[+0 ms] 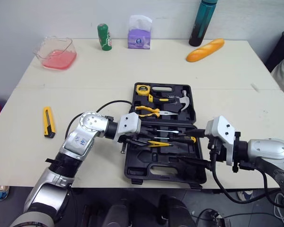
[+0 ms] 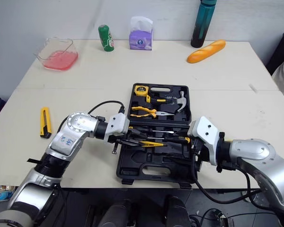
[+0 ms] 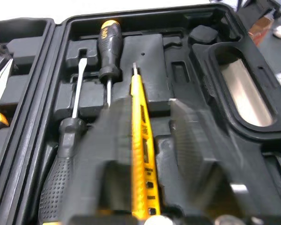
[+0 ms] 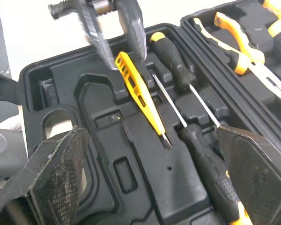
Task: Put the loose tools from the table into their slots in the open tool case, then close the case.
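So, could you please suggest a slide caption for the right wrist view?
Left end effector at the yellow plastic tester screwdriver lying in the open black moulded tool case.

No wording can be read anywhere. The green can (image 1: 104, 37) on the bench (image 1: 217, 80) carries pale print and the purple tissue pack (image 1: 139, 33) a white label, both too small to make out. The yellow tester pen (image 3: 141, 154) in the tool case (image 1: 146, 170) bears dark marks, illegible
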`<control>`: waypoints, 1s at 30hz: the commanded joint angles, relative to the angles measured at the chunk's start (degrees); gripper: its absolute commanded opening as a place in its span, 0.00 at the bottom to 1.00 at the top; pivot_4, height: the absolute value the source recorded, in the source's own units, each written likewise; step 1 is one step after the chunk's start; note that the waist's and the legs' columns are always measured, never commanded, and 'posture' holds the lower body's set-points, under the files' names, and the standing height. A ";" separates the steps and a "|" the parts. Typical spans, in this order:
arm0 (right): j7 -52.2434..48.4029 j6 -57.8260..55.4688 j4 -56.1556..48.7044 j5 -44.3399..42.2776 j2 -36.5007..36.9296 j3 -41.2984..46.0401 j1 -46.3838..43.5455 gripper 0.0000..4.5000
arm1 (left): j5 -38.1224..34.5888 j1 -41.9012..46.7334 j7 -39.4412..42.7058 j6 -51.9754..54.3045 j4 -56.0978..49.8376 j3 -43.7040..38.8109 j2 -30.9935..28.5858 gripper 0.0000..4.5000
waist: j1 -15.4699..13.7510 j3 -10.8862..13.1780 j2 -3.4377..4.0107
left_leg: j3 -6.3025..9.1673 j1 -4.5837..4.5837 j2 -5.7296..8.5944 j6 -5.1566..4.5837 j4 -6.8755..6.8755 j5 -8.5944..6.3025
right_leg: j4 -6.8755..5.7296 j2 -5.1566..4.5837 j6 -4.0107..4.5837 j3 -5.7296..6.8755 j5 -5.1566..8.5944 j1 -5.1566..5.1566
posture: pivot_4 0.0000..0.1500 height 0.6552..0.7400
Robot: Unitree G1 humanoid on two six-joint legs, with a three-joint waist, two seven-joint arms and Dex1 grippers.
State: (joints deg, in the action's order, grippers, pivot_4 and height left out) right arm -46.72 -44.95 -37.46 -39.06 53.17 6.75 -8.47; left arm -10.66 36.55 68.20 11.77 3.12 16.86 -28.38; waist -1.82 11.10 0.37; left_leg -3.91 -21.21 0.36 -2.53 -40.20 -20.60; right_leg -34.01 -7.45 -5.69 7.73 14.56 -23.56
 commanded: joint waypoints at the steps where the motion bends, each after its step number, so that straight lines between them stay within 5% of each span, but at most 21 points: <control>1: -0.31 0.72 -0.58 -0.63 -0.34 0.88 -0.16 1.00 | 1.56 1.28 -0.58 -2.08 1.45 0.86 1.10 0.02 | -0.01 0.00 0.00 | 0.00 -0.01 0.00 -0.01 0.00 0.00 | 0.00 0.00 -0.01 0.00 -0.01 -0.01 | 1.00 0.94; 16: 0.43 0.72 -1.42 -0.66 -0.42 1.58 1.56 1.00 | 11.80 3.11 -3.89 -3.10 8.59 6.67 2.59 0.02 | 0.11 -0.02 -0.01 | -0.01 0.02 0.00 -0.01 0.00 0.01 | -0.02 0.00 -0.01 -0.01 -0.01 0.00 | 1.00 0.94; 30: 0.84 0.49 -1.82 -1.10 -0.07 2.42 2.40 1.00 | 10.93 -0.22 -1.46 -2.75 6.80 7.08 -1.29 0.02 | 0.18 -0.18 -0.06 | 0.02 0.18 -0.03 0.00 0.00 0.00 | -0.03 -0.03 0.02 -0.03 0.00 0.14 | 1.00 0.94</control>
State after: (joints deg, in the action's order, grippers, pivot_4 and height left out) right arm -45.90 -44.99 -37.72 -39.44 53.10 7.19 -6.08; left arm -1.99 37.94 66.31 7.54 7.61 22.00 -29.14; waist -1.64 10.93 0.31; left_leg -3.89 -21.03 0.33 -2.52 -40.20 -20.60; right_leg -34.04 -7.49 -5.67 7.69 14.56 -23.42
